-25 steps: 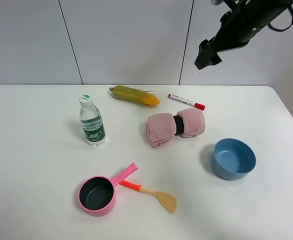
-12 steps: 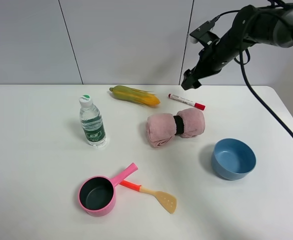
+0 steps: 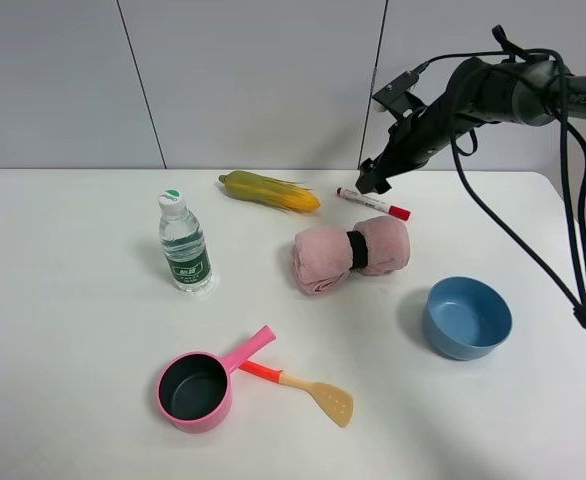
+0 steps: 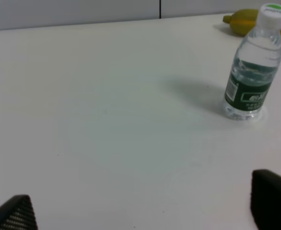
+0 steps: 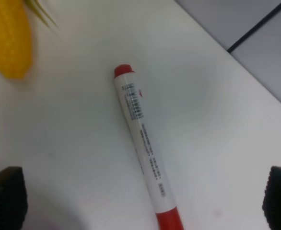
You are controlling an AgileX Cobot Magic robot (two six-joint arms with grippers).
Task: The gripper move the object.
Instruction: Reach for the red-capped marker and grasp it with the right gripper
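Note:
The white marker pen [image 3: 373, 204] with a red cap lies on the white table [image 3: 73, 330] behind the pink towel roll, right of the corn cob. It fills the right wrist view [image 5: 143, 143], lying between the two dark fingertips. My right gripper [image 3: 371, 180] hangs just above the pen's middle, jaws open and empty; in its own view it appears low in the frame [image 5: 143, 199]. My left gripper [image 4: 143, 206] is open and empty above bare table, with the water bottle ahead of it. It is out of the exterior view.
A corn cob [image 3: 269, 191] lies left of the pen. A rolled pink towel [image 3: 351, 253] lies in front of it. A water bottle [image 3: 184, 243] stands at the left. A blue bowl [image 3: 466, 317], a pink saucepan [image 3: 198, 387] and an orange-handled spatula [image 3: 308, 388] are nearer the front.
My right arm has come down and to the left from high above the table to just over the pen. Nothing on the table has moved.

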